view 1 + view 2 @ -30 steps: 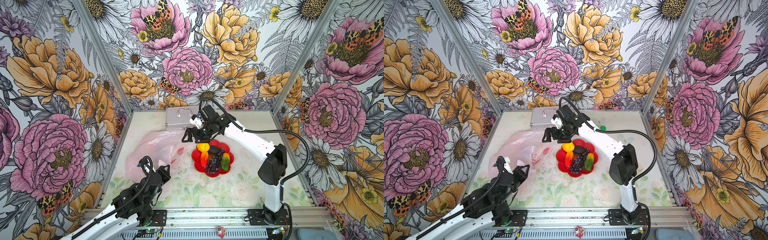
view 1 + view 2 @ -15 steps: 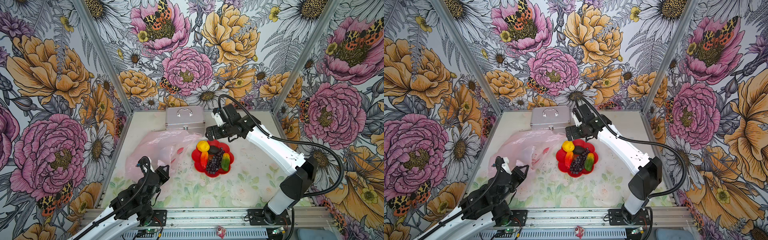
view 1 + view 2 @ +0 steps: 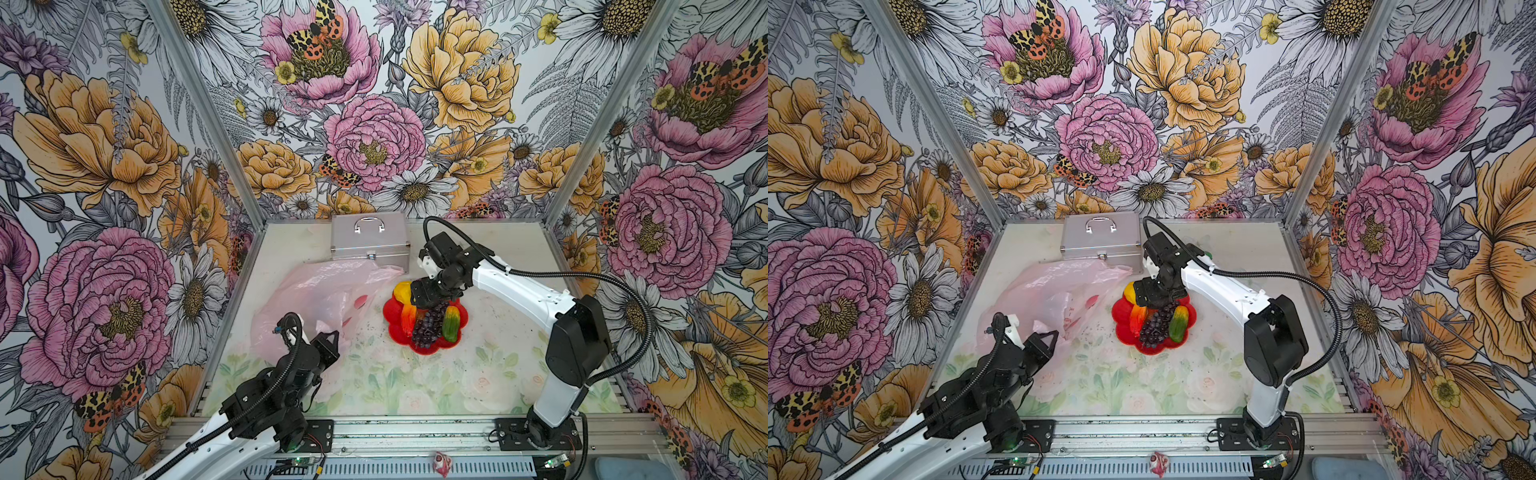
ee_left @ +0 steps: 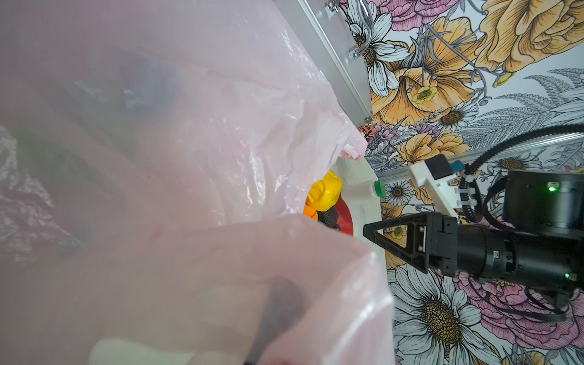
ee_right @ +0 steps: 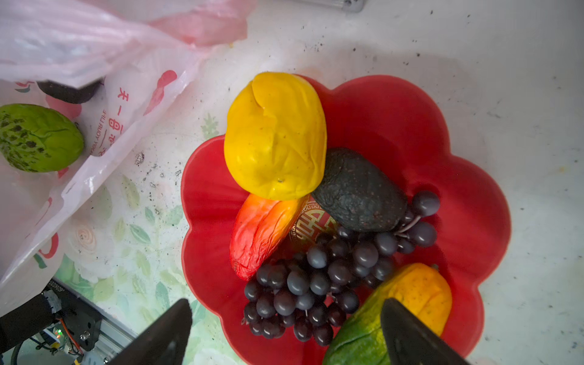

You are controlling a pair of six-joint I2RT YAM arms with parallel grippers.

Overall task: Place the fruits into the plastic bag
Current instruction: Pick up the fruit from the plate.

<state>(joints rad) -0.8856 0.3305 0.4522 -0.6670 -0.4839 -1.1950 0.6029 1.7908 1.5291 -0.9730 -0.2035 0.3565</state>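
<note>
Right gripper (image 5: 286, 303) released, jaws spread above red plate (image 3: 392, 311). Yellow fruit (image 5: 275, 136) sits at plate's 11 o'clock, grapes (image 5: 316, 278) at its centre. Plastic bag (image 3: 320, 291) lies at plate's 9 o'clock with green fruit (image 5: 38, 137) inside. Left gripper (image 3: 328, 341) is clenched on the bag's 6 o'clock edge.

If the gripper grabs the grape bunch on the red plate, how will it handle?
The grape bunch likely flops, being many grapes on thin stems. Glossy round grapes may slip. The dark avocado resting against it might shift.
</note>
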